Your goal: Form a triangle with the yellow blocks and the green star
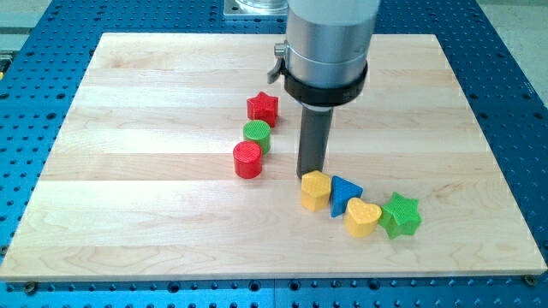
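Observation:
A yellow block (315, 190), roughly pentagon-shaped, sits low on the board right of centre. A yellow heart (363, 216) lies to its lower right. The green star (400, 215) touches the heart on the heart's right. A blue triangle (344, 194) sits between the two yellow blocks, touching both. My tip (310, 175) is at the top edge of the yellow pentagon block, touching or nearly touching it. The rod hangs from the grey arm body (328, 43) at the view's top.
A red star (263, 108), a green cylinder (256, 135) and a red cylinder (247, 159) form a short column left of my tip. The wooden board (128, 171) lies on a blue perforated table (514, 85).

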Action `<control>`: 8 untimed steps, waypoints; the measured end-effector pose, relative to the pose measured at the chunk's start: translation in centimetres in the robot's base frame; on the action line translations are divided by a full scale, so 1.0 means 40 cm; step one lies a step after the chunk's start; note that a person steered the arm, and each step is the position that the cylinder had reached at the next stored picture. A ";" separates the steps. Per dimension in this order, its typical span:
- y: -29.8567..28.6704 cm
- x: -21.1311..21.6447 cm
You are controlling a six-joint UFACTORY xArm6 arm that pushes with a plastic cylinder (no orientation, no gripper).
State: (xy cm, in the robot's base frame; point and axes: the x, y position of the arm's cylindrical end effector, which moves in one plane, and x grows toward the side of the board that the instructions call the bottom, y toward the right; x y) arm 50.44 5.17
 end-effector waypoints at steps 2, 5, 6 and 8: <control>0.145 -0.033; 0.294 0.028; 0.431 0.119; 0.159 0.254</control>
State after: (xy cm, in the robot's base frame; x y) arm 60.60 11.54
